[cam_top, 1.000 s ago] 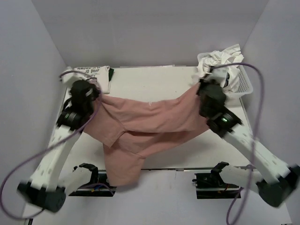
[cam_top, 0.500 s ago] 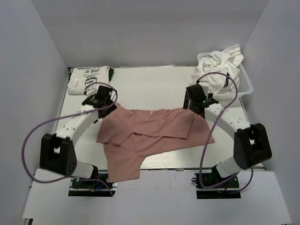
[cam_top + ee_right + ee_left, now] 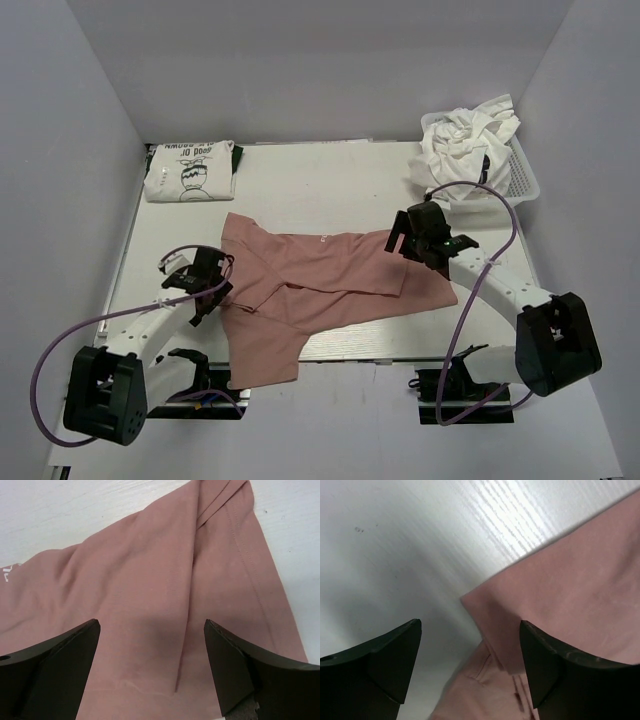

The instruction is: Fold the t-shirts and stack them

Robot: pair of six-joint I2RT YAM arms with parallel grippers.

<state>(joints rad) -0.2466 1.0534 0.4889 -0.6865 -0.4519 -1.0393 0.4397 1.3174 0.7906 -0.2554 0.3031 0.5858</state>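
the pink t-shirt (image 3: pixel 330 275) has just been released onto the bench (image 3: pixel 300 190). the left gripper (image 3: pixel 210 292) at its 9 o'clock edge and the right gripper (image 3: pixel 402 242) at 3 o'clock are now spread and empty. folding can probably start.

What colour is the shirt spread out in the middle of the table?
Dusty pink t-shirt; the right wrist view shows it best.

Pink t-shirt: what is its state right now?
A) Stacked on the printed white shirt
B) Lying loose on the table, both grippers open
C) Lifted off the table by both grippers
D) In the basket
B: the pink t-shirt lies rumpled on the table, and the left gripper and right gripper both show open jaws gripping no cloth.
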